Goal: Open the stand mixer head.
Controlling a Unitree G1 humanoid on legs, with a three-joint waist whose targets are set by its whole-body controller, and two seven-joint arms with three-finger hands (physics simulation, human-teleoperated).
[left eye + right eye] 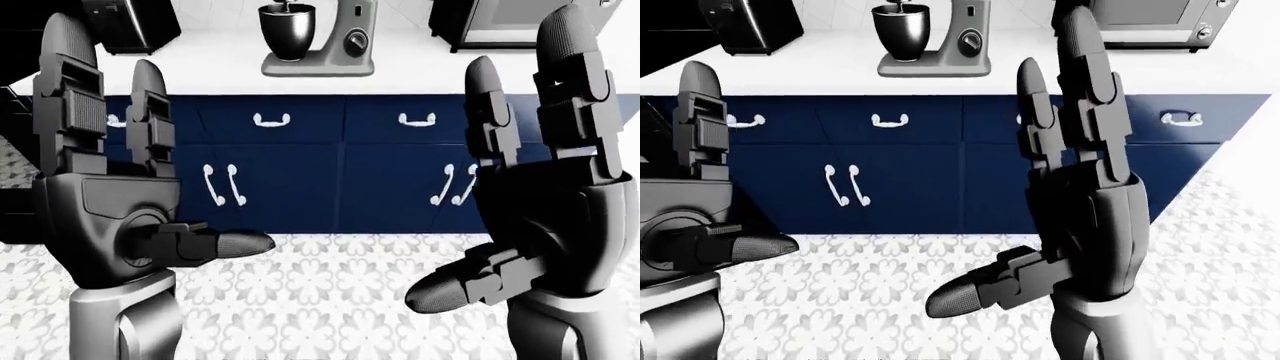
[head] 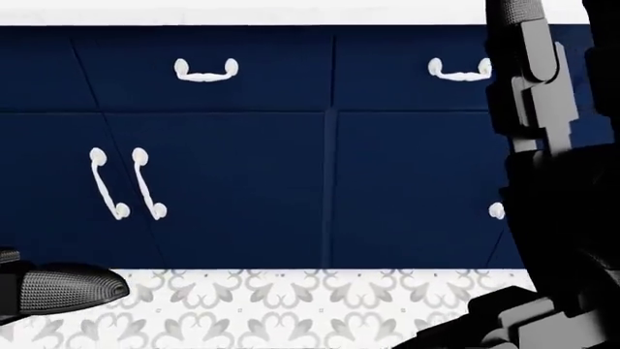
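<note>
A grey stand mixer (image 1: 322,37) with a dark bowl (image 1: 286,30) stands on the white counter (image 1: 220,71) at the top of the left-eye view; its head is down over the bowl. My left hand (image 1: 125,172) and right hand (image 1: 545,180) are raised with fingers spread, both open and holding nothing, well short of the counter. The head view shows cabinet fronts, the counter's edge, patterned floor, my left thumb tip (image 2: 58,289) and my right hand's fingers (image 2: 533,80).
Navy cabinets with white handles (image 1: 270,119) run under the counter. A dark appliance (image 1: 130,22) sits at the counter's left, a microwave (image 1: 1150,22) at its right. Patterned tile floor (image 1: 320,292) lies between me and the cabinets.
</note>
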